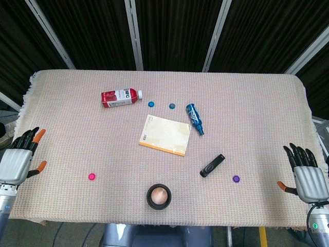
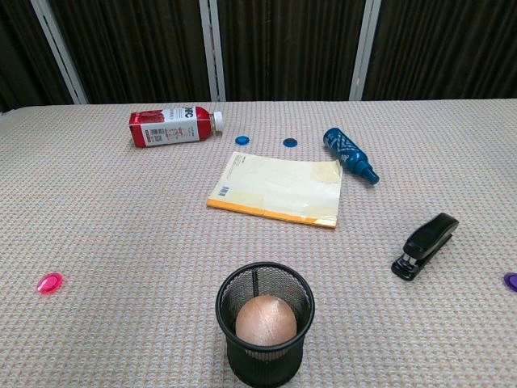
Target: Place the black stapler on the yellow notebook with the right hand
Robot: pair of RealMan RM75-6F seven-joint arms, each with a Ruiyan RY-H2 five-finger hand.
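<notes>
Black stapler [image 1: 212, 165] lies flat on the cloth, lower right of centre in the head view, right edge mid-height in the chest view. It sits diagonal, its jaw end toward the lower left of the frame. Nothing touches it; the purple disc [image 1: 236, 179] is near it, toward the lower right.

Yellow notebook [image 1: 165, 134] lies flat at frame centre, well apart from the stapler, up and to the left. Its cover is bare, so there's plenty of landing area.

My right hand [image 1: 307, 175] is at the lower right edge of the head view, fingers spread, holding nothing, well apart from the stapler. Left hand [image 1: 18, 158] is at the lower left edge, likewise spread and empty.

Handling guess: rigid body, moderately heavy for its size, smooth plastic top, so possibly slick. The top arm likely hinges, so squeezing top to bottom could compress it. I'd pinch across the two long sides near mid-body and keep it level. The low profile on soft cloth means my fingertips need to get down beside it.
</notes>
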